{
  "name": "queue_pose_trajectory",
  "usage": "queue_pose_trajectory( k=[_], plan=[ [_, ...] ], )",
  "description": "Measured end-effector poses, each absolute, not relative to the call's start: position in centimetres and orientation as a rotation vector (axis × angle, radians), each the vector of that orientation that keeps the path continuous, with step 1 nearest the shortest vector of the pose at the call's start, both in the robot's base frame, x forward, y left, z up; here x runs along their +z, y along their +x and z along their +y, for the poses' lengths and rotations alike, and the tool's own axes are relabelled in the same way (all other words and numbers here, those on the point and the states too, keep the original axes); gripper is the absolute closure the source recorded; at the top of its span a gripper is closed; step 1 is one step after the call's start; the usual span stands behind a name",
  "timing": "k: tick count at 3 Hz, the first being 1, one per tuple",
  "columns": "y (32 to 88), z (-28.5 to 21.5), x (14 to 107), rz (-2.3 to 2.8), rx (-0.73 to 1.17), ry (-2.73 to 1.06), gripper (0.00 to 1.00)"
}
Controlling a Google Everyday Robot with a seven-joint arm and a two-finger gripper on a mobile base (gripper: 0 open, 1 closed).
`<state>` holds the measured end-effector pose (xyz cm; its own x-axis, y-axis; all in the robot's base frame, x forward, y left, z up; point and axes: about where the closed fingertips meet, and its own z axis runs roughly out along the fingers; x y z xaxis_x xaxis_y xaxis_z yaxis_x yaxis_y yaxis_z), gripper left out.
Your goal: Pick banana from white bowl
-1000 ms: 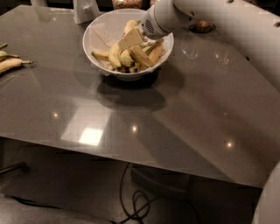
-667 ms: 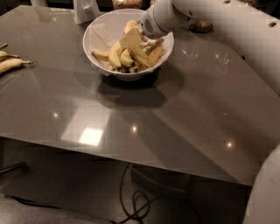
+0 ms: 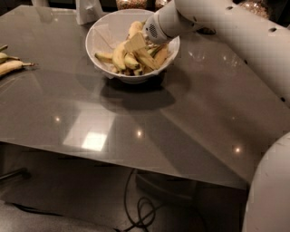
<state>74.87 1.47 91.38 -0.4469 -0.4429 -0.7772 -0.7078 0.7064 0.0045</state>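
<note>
The white bowl (image 3: 100,35) stands at the back middle of the grey table (image 3: 136,118), with a paper-like lining and several yellow bananas in it. A long curved yellow banana (image 3: 118,56) lies left of centre in the bowl, and shorter ones are packed around it. My gripper (image 3: 141,50) reaches down into the bowl from the right, among the bananas, just right of the long one. The white arm (image 3: 226,27) comes in from the upper right and hides the bowl's right rim.
Loose bananas (image 3: 11,66) lie at the table's left edge. A white object (image 3: 88,10) and glass jars (image 3: 131,3) stand behind the bowl. The table's front edge runs across the lower view, with cables (image 3: 140,209) on the floor beneath.
The wrist has sunk slightly lower over the bowl. The bowl and the bananas have not visibly moved.
</note>
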Motion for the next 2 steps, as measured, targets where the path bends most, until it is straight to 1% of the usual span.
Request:
queue_pose_trajectory(
  k=[1, 2],
  plan=[
    [75.01, 1.49, 90.95, 2.123, 0.429, -0.865, 0.59],
    [75.0, 1.64, 91.24, 2.134, 0.421, -0.856, 0.81]
  ],
)
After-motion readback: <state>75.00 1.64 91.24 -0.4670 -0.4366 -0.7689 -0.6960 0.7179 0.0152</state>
